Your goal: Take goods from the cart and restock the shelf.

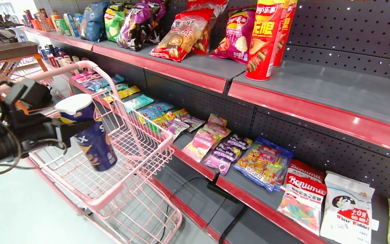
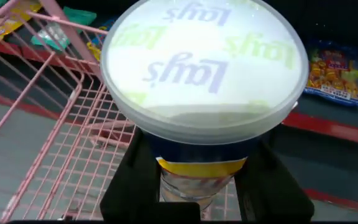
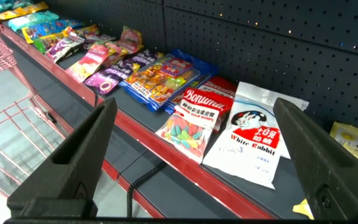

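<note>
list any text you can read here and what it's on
"White Rabbit": white bag
"SOUR WORMS": red bag
"Lay's": lid of the blue can
"乐事": red can
Other packets: too small to read

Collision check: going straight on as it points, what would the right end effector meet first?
Likely the sour-worm candy bag on the lower shelf, centred between the right end effector's open fingers; depth unclear.

Chip canister (image 1: 91,135) over cart (image 1: 169,135); tall canisters (image 1: 264,40) on upper shelf (image 1: 317,88), candy bags (image 1: 264,162) on lower shelf (image 1: 237,183) (cart left of both).
</note>
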You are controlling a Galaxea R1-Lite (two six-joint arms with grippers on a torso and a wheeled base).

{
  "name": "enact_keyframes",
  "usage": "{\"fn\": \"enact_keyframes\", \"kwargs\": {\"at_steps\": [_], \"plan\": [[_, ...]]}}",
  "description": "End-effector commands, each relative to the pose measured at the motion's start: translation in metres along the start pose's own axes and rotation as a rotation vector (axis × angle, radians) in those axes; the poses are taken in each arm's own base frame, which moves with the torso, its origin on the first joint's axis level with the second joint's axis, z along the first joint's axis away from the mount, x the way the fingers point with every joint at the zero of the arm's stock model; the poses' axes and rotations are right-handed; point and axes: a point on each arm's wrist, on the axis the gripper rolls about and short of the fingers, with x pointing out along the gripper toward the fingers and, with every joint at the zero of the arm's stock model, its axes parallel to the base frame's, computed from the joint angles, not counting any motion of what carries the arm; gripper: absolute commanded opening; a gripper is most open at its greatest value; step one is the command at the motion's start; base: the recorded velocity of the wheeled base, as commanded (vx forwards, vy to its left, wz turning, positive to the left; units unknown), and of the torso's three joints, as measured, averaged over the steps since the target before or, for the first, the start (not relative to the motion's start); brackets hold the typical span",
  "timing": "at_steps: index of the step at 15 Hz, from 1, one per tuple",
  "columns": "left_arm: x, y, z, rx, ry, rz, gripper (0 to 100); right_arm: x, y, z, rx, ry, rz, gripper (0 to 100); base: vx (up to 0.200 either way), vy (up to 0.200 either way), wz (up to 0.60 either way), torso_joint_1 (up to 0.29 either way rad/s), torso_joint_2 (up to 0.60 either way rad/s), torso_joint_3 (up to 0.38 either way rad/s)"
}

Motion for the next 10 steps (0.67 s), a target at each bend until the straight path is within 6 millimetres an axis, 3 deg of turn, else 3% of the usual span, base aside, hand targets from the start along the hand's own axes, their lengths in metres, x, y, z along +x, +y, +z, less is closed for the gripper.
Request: {"fn": "enact_keyframes", "kwargs": {"at_steps": [1,3,5,10], "plan": [[-0.078,-0.030,-0.008,0.020,-0.084,0.081,0,0.000,0.000,0.000,0.000,0.001,0.000,100,0.000,0.000,0.00,0.000,0.00,0.000],[-0.103,-0.047,-0.015,-0.008,-0.115,0.083,0,0.000,0.000,0.000,0.000,0.001,0.000,100,0.000,0.000,0.00,0.000,0.00,0.000],[-0.113,-0.053,-0.015,-0.011,-0.113,0.090,0,0.000,0.000,0.000,0.000,0.003,0.000,100,0.000,0.000,0.00,0.016,-0.08,-0.050],[-0.135,-0.070,-0.018,0.010,-0.134,0.081,0,0.000,0.000,0.000,0.000,0.001,0.000,100,0.000,0.000,0.00,0.119,-0.42,-0.294]]}}
